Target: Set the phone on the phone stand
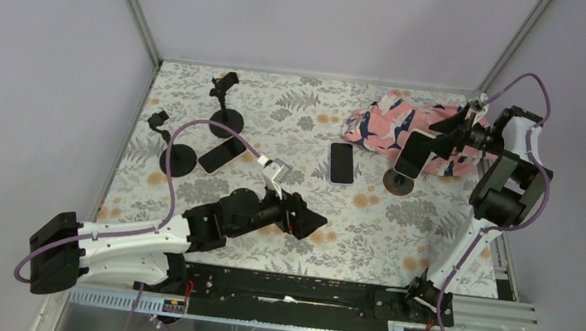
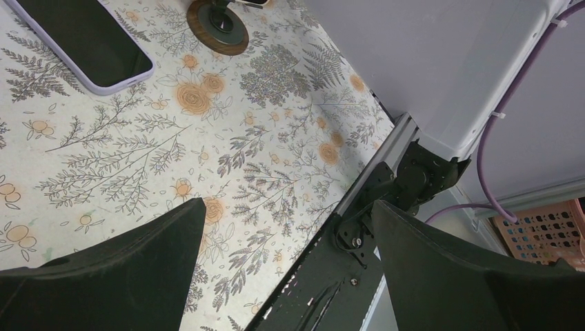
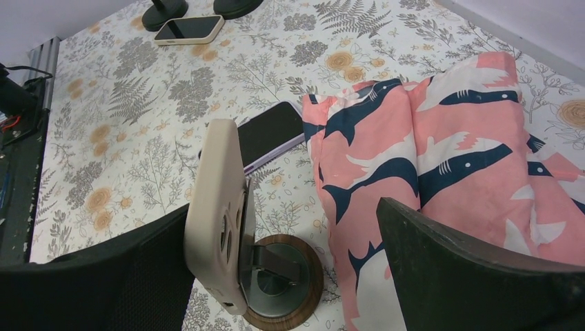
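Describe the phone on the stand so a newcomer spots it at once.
Look to the pink shark-print cloth at the table's far right. At its near edge a round wood-based stand holds the phone. It alone stands upright, in a beige case; the other two phones lie flat.

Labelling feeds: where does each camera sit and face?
Top external: above, behind the robot, looking down; left arm and right arm show.
Left wrist: low over the table, facing its right edge; open jaws show.
Right wrist: facing the beige-cased phone on its stand; open jaws show.
Shared: both wrists see the purple-cased phone.
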`<state>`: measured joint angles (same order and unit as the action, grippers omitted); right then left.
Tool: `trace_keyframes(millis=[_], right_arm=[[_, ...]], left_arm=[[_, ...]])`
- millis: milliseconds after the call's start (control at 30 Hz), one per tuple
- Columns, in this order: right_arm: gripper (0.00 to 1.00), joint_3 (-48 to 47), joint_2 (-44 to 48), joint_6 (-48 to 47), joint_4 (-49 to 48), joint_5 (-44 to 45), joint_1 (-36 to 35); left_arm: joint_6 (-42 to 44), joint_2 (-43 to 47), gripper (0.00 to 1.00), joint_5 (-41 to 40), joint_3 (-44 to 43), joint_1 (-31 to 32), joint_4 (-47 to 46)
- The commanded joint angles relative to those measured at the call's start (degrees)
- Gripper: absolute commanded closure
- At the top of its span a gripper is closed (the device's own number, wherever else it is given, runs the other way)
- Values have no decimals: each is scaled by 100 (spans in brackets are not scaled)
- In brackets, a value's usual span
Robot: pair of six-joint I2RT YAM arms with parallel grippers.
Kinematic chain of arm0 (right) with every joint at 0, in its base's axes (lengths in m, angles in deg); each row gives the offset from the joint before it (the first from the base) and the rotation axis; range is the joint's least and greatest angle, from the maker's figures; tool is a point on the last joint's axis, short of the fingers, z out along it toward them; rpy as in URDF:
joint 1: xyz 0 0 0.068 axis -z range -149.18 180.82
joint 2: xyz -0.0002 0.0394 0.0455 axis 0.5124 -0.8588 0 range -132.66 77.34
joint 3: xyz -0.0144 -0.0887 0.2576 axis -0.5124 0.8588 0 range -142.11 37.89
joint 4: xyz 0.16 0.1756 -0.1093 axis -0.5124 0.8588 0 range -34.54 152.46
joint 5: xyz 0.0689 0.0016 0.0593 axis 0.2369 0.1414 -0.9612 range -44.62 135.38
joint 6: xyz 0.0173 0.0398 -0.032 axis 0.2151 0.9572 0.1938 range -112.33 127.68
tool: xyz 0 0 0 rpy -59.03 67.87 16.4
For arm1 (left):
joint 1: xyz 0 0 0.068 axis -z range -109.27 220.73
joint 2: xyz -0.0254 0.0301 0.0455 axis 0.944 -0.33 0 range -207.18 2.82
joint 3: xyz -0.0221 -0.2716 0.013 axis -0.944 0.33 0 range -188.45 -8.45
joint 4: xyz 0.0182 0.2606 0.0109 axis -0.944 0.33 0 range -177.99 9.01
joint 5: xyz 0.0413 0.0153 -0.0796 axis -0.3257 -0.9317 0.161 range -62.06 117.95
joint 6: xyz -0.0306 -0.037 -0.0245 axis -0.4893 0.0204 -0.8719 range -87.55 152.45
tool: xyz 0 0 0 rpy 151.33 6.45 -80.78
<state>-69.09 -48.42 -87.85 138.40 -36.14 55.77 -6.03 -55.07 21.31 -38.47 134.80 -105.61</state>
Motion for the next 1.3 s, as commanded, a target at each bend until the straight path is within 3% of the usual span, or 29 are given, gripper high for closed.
trace_keyframes(millis=[0,433,633,800,1033,1133,1267], right_arm=[[0,-258,76,227,57,34,32],[1,-466,856,1166,-30,475,36],[0,-419,1501,3235,-1633,1421,28],[0,-735,2037,3914,-2009,2117,28],[0,-374,3591,5811,-3768,3305,27],[0,550,4418,6740,-4836,3060,27],[0,1317,5074,7458,-5048,2044,-44]], left_arm=[[22,111,1,-73,-92,-18,16],[246,321,1,-207,-215,-19,325],[644,650,1,-463,-522,-21,865],[987,724,1,-756,-1005,-19,1528],[1679,903,1,-1538,-1995,-26,2635],[1841,1024,1,-1898,-2193,-71,2674],[2026,1165,1,-2078,-2307,-333,2603]])
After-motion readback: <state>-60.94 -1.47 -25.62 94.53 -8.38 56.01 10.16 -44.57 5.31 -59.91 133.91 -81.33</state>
